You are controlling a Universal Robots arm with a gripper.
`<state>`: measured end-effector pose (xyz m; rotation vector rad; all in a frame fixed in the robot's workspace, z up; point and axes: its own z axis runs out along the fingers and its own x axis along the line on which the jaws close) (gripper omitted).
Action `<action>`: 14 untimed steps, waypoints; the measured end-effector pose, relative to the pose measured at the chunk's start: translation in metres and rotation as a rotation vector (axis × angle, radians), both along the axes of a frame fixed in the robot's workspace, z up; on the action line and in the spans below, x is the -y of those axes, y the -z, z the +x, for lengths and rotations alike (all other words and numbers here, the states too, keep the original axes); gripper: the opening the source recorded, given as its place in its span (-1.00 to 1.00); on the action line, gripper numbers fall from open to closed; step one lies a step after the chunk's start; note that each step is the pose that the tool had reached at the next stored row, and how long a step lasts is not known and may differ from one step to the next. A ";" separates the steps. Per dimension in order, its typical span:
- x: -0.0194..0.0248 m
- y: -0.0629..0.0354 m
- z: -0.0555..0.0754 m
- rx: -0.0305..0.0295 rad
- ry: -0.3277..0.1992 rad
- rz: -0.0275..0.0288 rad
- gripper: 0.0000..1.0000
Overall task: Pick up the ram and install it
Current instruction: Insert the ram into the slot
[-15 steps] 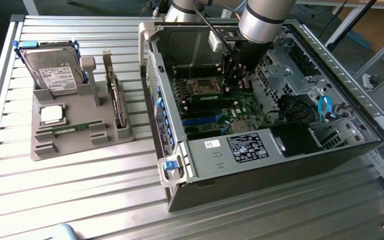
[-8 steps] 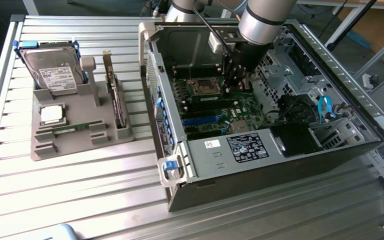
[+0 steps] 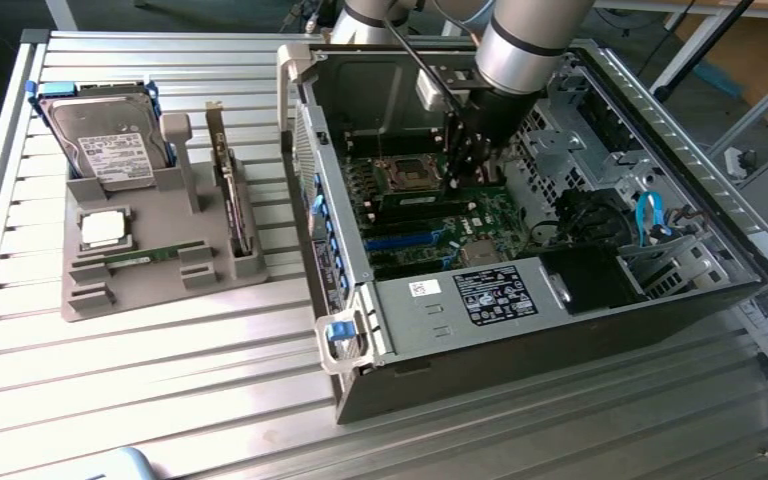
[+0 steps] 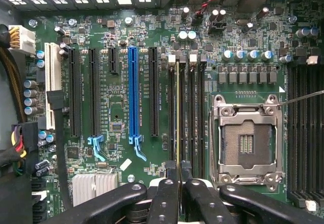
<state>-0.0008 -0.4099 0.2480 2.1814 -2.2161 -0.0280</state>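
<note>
the gripper point(image 4: 177, 176) is narrow, pinched on the ram point(image 4: 178, 123), which shows edge-on along a memory slot point(image 4: 181, 107) on the motherboard point(image 4: 116, 148), inside the open case point(image 3: 357, 330). to seat it well, i'd keep the stick upright and square to the slot, ends inside the white latches point(image 4: 172, 58), and press evenly. the empty cpu socket point(image 4: 246, 143) lies just beside the slots and the blue slot point(image 4: 133, 92) is near. the grey tray point(image 3: 157, 290) sits well apart on the surface point(image 3: 157, 390).

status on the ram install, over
Gripper shut on the ram. Ram edge-on among the memory slots, beside the cpu socket. Nothing seen lying across those slots.
</note>
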 end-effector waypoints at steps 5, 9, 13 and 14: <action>0.0006 0.0026 0.000 0.0000 0.000 -0.0002 -0.76; 0.0007 0.0035 0.000 0.0000 0.000 0.0000 -0.76; 0.0008 0.0037 0.000 0.0001 0.000 0.0002 -0.76; 0.0008 0.0036 0.000 0.0000 0.000 0.0001 -0.76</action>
